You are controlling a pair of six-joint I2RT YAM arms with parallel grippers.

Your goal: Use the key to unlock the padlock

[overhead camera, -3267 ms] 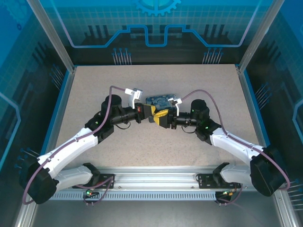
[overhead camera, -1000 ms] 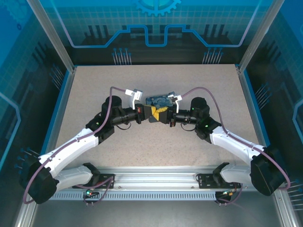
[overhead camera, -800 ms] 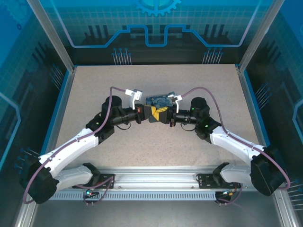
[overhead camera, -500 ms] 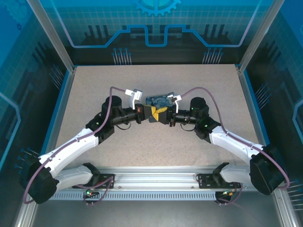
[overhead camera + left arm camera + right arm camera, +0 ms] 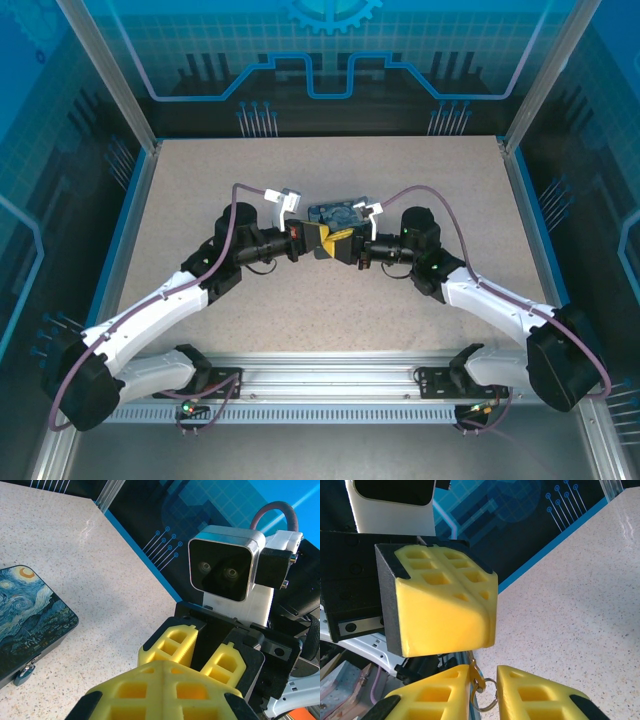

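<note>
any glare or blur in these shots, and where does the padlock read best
Left wrist: a bright glare patch on the table, yet the padlock at the painted tin's edge reads clearly, if small. Right wrist: glare on the table top right, the key and its ring in focus. Top external: even light, no blur, but the padlock is too small to make out.

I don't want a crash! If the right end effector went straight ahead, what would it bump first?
Probably the left end effector, shut and facing the right end effector closely; depth is unclear.
</note>
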